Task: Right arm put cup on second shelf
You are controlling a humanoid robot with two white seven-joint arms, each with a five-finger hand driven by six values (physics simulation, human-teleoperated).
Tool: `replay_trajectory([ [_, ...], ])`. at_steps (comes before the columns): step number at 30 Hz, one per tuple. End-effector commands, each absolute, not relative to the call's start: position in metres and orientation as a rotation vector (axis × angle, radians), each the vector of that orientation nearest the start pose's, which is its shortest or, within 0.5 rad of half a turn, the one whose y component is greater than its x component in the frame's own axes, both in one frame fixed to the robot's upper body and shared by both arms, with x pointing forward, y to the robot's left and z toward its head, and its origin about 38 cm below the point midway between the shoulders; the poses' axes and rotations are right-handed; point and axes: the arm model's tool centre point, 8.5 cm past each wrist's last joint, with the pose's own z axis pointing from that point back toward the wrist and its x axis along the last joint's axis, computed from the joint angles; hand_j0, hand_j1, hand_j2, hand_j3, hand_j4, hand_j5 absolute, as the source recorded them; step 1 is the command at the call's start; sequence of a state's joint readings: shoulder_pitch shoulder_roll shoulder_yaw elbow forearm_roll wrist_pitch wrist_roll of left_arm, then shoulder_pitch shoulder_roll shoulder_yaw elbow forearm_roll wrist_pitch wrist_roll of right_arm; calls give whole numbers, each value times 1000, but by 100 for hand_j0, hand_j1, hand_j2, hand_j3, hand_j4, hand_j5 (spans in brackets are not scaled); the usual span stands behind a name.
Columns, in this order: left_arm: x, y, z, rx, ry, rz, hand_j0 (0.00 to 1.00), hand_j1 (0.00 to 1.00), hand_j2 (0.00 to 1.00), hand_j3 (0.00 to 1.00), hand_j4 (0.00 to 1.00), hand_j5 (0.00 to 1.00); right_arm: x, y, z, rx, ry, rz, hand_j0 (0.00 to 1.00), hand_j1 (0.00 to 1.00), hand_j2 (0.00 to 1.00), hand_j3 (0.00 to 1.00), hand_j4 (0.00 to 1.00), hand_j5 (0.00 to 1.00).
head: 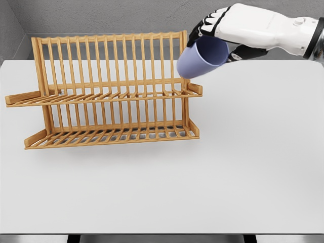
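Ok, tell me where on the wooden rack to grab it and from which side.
Grip the rack's top rail from above and behind. It is a bar running the full width. The slats are thin and close-set, and the right hand with the cup crowds the right end.

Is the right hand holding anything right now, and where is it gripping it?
Yes, the right hand holds the blue cup, fingers wrapped around its side.

No readable text, labels, brands or numbers anywhere: none on rack, cup, hand or table; surfaces plain, unmarked.

Sim test bench: plain white table [243, 172], grey wall [101, 17].
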State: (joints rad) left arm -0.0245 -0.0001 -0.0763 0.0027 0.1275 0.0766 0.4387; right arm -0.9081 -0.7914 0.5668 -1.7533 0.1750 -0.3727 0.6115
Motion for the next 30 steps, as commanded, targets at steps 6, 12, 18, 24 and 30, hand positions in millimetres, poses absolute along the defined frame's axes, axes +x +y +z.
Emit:
replay_trajectory([
  [6,5,306,-251,523,64,41,100,100,100,100,100,100,418,-202,383,567,2317,-2539,64,64,64,64,64,64],
  [12,5,306,-251,523,64,41,100,100,100,100,100,100,421,-188,370,556,2281,-2565,64,64,64,64,64,64],
  [18,5,306,-251,523,64,41,100,100,100,100,100,100,423,-184,359,560,2242,-2606,64,64,64,64,64,64],
  [24,5,306,-251,523,64,42,100,100,100,100,100,100,425,-180,355,549,2238,-2614,76,76,76,76,76,76],
  [30,5,306,-251,523,64,41,100,100,100,100,100,100,424,-179,354,544,2234,-2613,100,100,100,100,100,100],
])
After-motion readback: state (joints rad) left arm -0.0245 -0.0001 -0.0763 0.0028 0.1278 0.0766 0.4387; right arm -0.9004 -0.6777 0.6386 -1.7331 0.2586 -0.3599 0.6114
